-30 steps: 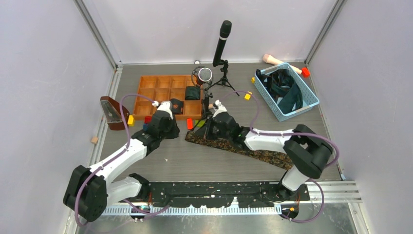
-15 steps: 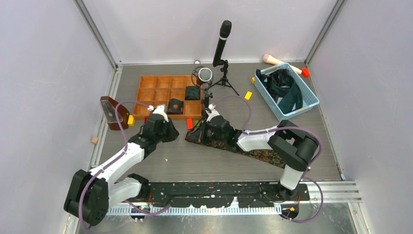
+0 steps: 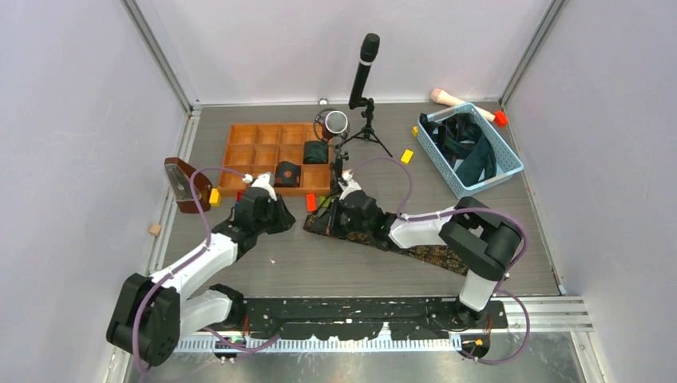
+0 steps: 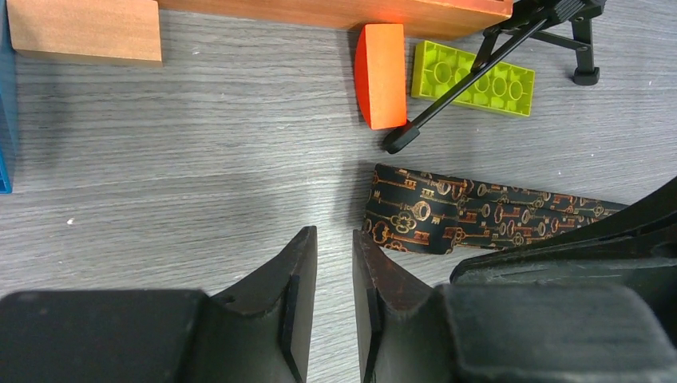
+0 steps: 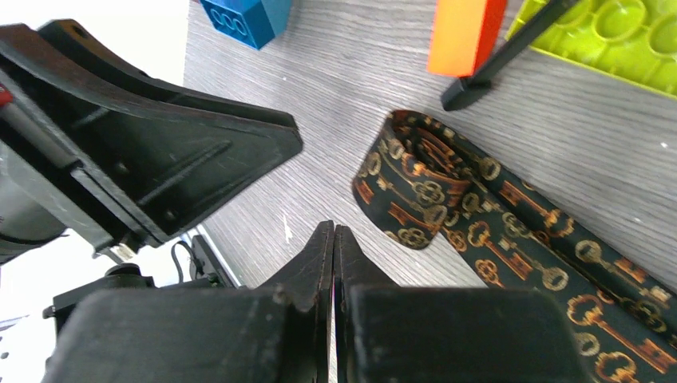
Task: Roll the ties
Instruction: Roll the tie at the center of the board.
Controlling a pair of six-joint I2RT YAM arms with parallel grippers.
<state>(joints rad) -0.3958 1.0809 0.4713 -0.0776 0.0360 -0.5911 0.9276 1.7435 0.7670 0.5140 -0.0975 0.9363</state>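
A grey wood-grain table [image 3: 279, 259] boxed in by pale walls carries the work, and at its left a wooden compartment tray [image 3: 255, 152] already holds two dark rolled ties [image 3: 287, 173], which suggests that finished coils go there. Just in front of it the left gripper [image 4: 335, 267] hangs low over the boards, its fingers parted by a narrow gap with nothing between them, probably waiting to pin or receive the fabric. Just beside it lies the black tie [image 4: 447, 211] printed with gold-brown keys, flat on the table and running right towards the near edge, its end folded over once as the start of a coil. The right gripper [image 5: 333, 235] points at that fold with its fingers pressed together and empty, apparently placed to nudge it along. Far right, a blue basket [image 3: 491, 180] holds more dark ties, loose and tangled
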